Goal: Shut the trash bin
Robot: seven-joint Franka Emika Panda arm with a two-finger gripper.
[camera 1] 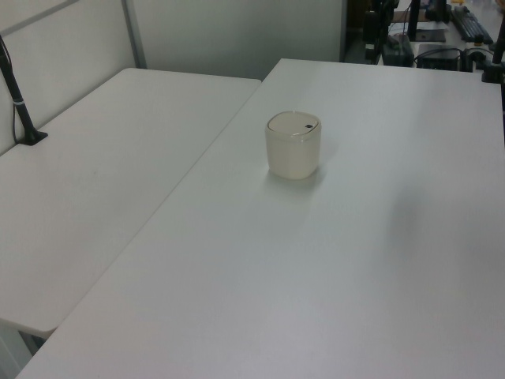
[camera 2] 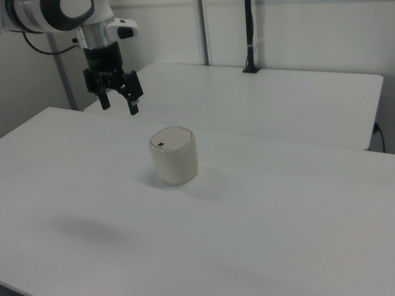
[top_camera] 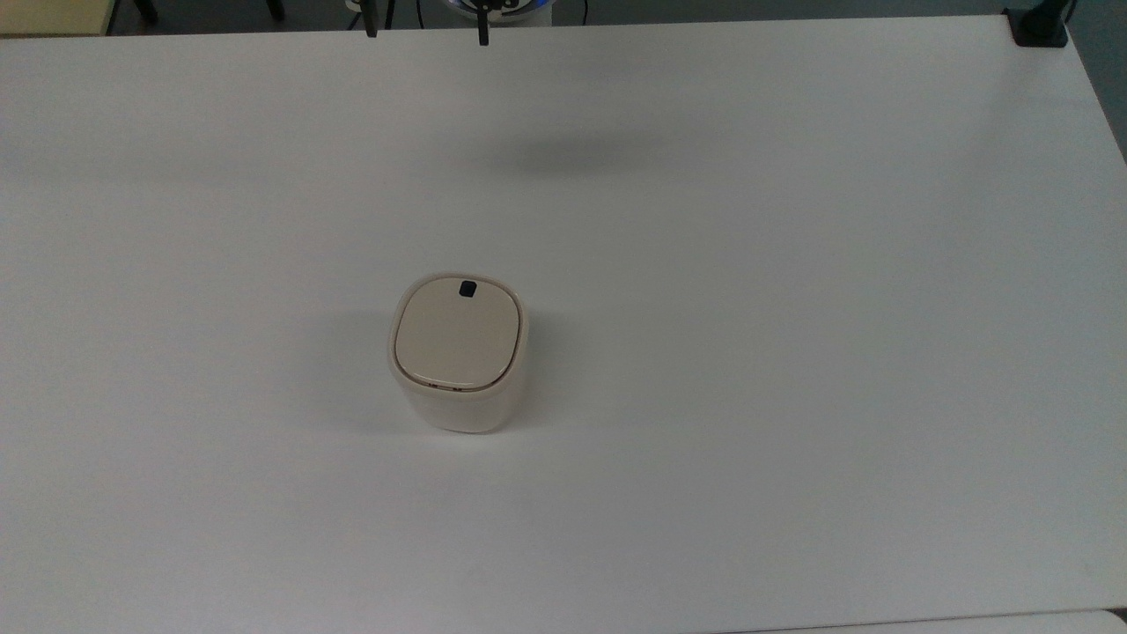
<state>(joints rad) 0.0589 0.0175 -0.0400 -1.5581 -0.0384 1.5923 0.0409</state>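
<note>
Rounded-square trash bin [top_camera: 457,357], glossy lid [top_camera: 456,335] flat; end effector [camera 2: 118,103] spread, empty.

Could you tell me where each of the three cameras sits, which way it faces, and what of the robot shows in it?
Top view: high above the table, looking down on the trash bin; the claw fingertips, spread apart, at the top edge.
Left view: raised beside the table, looking across at the trash bin.
Right view: lower, opposite side, facing the trash bin; arm and open claw hang above.
All three share the closed trash bin.
</note>
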